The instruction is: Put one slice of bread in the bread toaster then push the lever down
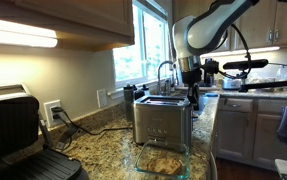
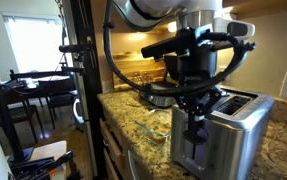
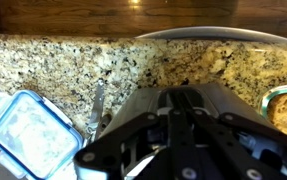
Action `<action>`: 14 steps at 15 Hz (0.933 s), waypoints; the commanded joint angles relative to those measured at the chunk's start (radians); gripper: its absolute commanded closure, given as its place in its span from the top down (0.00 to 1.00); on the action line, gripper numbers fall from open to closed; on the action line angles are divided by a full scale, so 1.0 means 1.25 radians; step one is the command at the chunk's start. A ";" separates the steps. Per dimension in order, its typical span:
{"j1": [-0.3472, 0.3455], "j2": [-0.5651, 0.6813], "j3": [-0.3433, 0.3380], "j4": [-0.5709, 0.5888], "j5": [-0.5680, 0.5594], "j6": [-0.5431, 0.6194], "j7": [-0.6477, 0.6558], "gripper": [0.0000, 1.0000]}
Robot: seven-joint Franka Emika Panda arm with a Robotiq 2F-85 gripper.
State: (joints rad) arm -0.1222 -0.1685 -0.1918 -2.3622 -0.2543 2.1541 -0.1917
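Bread toaster (image 1: 163, 122) on the counter (image 1: 103, 150), glass dish (image 1: 140, 158) before it, grill press (image 1: 13, 130) left, gripper (image 1: 191, 90) seemingly at its far end.

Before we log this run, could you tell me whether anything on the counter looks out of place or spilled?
Nothing looks spilled or damaged. The toaster stands upright and the bread sits in its glass dish. Only a blue-rimmed lid and a knife lie loose on the counter.

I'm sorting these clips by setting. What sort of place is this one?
Most likely a home kitchen: a speckled granite countertop with a steel toaster on it, base cabinets alongside, and a window behind.
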 commanded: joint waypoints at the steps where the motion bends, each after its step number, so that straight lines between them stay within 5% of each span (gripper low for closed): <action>1: -0.012 0.029 -0.001 -0.004 0.013 0.045 -0.018 0.04; 14: -0.015 0.032 0.001 -0.023 0.016 0.065 -0.031 0.04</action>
State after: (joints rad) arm -0.1344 -0.1464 -0.1969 -2.3690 -0.2543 2.1637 -0.2226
